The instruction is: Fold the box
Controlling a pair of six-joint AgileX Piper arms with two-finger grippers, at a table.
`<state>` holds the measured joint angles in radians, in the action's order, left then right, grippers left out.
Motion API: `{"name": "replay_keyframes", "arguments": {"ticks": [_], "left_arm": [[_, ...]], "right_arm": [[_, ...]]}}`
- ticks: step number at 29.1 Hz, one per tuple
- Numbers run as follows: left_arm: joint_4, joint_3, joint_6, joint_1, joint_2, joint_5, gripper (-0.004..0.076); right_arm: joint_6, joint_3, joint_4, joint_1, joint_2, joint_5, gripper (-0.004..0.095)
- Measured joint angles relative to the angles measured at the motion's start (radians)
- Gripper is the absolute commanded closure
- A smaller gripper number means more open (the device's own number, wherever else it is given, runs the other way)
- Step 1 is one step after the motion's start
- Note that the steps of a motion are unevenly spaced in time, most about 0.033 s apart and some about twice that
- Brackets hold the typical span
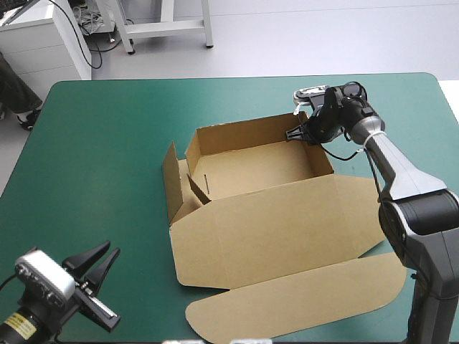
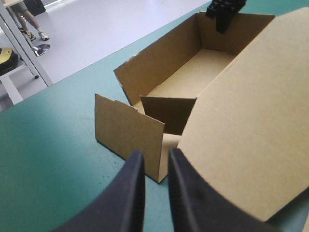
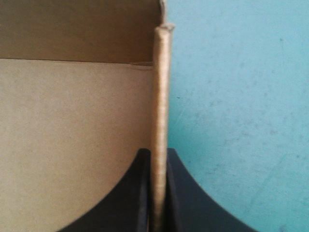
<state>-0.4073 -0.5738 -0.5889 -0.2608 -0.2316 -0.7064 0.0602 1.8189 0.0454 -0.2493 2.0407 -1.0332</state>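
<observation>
Now my right pincer (image 3: 157,153) pinches the box's (image 1: 265,229) right wall (image 3: 161,87) to hold it upright; my left pincer (image 2: 155,155), narrowly apart and empty, faces the left flap (image 2: 128,133).

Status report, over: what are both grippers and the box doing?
Right gripper shut on the box, right wall. Left gripper slightly open, empty, short of the box. Walls partly raised, left end flap loose, lid flat. Nothing in the way.

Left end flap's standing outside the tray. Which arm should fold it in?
Left, probably. The left gripper is free and open, pointing at the loose flap just ahead of it. The right gripper is shut on the box's right wall, across the tray from that flap.
</observation>
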Motion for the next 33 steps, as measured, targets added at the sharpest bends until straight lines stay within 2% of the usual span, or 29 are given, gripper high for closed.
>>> {"name": "replay_keyframes", "arguments": {"ticks": [7, 13, 17, 19, 23, 28, 29, 33], "left_arm": [[0.027, 0.078, 0.082, 0.000, 0.177, -0.065, 0.0731], [0.149, 0.079, 0.169, 0.000, 0.205, -0.150, 0.0731], [0.176, 0.079, 0.187, 0.000, 0.205, -0.163, 0.0731], [0.179, 0.079, 0.189, 0.000, 0.205, -0.163, 0.0731], [0.184, 0.079, 0.192, 0.000, 0.205, -0.163, 0.0731], [0.187, 0.079, 0.195, 0.000, 0.205, -0.168, 0.0731], [0.187, 0.079, 0.195, 0.000, 0.205, -0.168, 0.0731], [0.188, 0.079, 0.195, 0.000, 0.205, -0.171, 0.0731]], "right_arm": [[-0.010, -0.149, -0.039, -0.041, -0.090, 0.074, 0.0928], [-0.068, -0.283, -0.089, -0.113, -0.183, 0.055, 0.0928], [-0.090, -0.297, -0.097, -0.118, -0.191, 0.072, 0.0920], [-0.097, -0.302, -0.097, -0.119, -0.192, 0.084, 0.0875], [-0.081, -0.298, -0.100, -0.119, -0.191, 0.085, 0.0697], [-0.043, -0.233, -0.080, -0.124, -0.146, -0.069, 0.0515], [-0.032, -0.179, -0.079, -0.126, -0.140, -0.136, 0.0512], [-0.024, -0.070, -0.088, -0.126, -0.143, -0.183, 0.0512]]}}
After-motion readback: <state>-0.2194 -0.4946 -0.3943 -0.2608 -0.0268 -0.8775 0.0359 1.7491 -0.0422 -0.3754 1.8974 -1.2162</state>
